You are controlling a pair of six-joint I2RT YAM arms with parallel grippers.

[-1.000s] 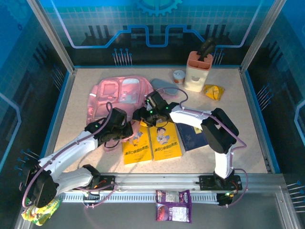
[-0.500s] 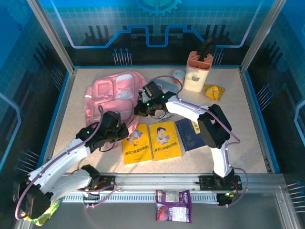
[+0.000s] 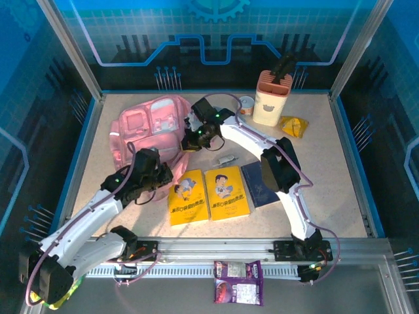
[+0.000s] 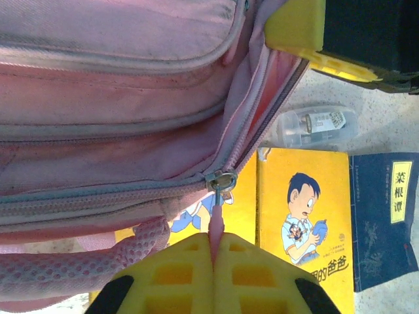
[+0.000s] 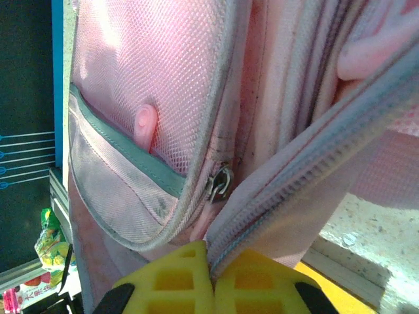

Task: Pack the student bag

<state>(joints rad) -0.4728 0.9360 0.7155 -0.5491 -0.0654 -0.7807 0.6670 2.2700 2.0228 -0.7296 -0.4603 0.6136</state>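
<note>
Nearest me, a purple snack packet lies on the metal rail by the arm bases. Next on the tabletop: left yellow book and right yellow book flat, side by side, and a dark blue book just right of them. A small clear case lies just beyond the books.

My left pincer is closed, pinching the pink zipper pull that hangs from the metal slider on the bag's near edge.

The student bag sits on the left-centre of the tabletop, pale front pockets up, with its near edge over a corner of the left yellow book.

My right pincer is closed too, clamped on the bag's zipper edge at its right side. I can't tell how much fabric is caught.

Far side: a small can, a tan holder with dark handles just right of it, and a yellow packet near the holder's right.
</note>
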